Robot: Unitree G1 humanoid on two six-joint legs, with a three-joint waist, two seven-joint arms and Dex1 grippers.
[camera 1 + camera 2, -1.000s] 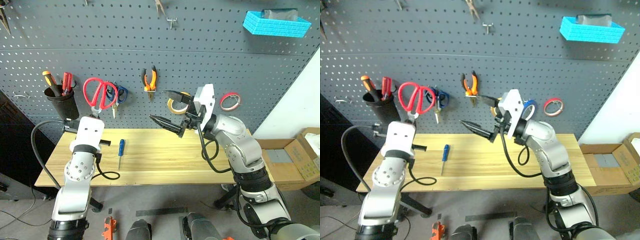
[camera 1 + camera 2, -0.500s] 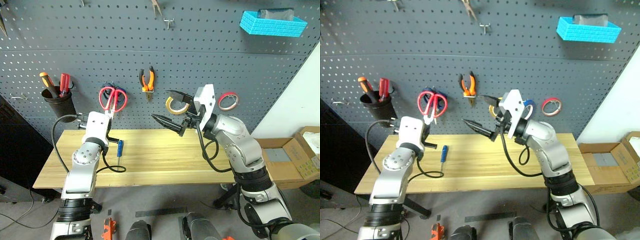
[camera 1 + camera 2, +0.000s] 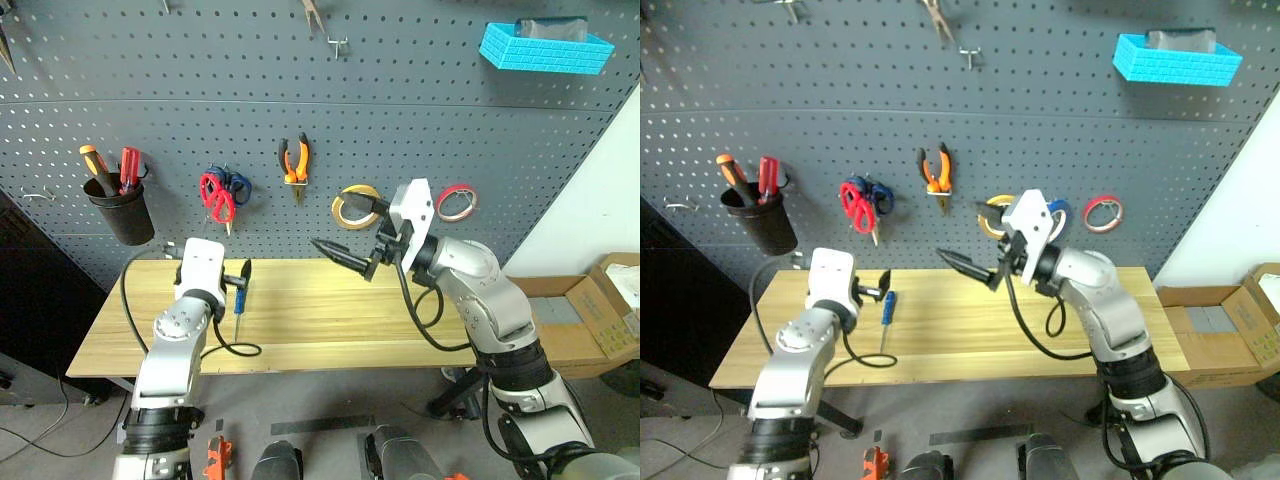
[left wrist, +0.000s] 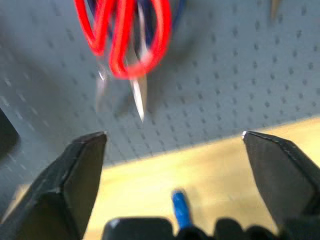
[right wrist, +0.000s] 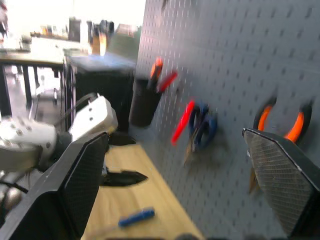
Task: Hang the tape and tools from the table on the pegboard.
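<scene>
The red-handled scissors (image 3: 215,192) hang on the pegboard (image 3: 200,90), in front of a blue-handled pair. Below them my left gripper (image 4: 174,135) is open and empty, low over the table (image 3: 330,325); its right finger (image 3: 245,273) stands just above the blue-handled screwdriver (image 3: 239,298), which lies on the table. The orange-and-black pliers (image 3: 294,160) hang further right, and the yellow-tan tape (image 3: 352,206) hangs beside them. My right gripper (image 3: 335,222) is open and empty, held in the air in front of the tape.
A black cup (image 3: 122,208) of tools hangs at the left of the board. A red roll (image 3: 458,202) and a blue roll (image 3: 1061,212) hang right of the tape. A blue basket (image 3: 545,46) sits high right. Cardboard boxes (image 3: 590,320) stand right of the table.
My left gripper opened and let go of the red scissors, which now hang on the board. It then sank towards the table. My right gripper dropped slightly.
</scene>
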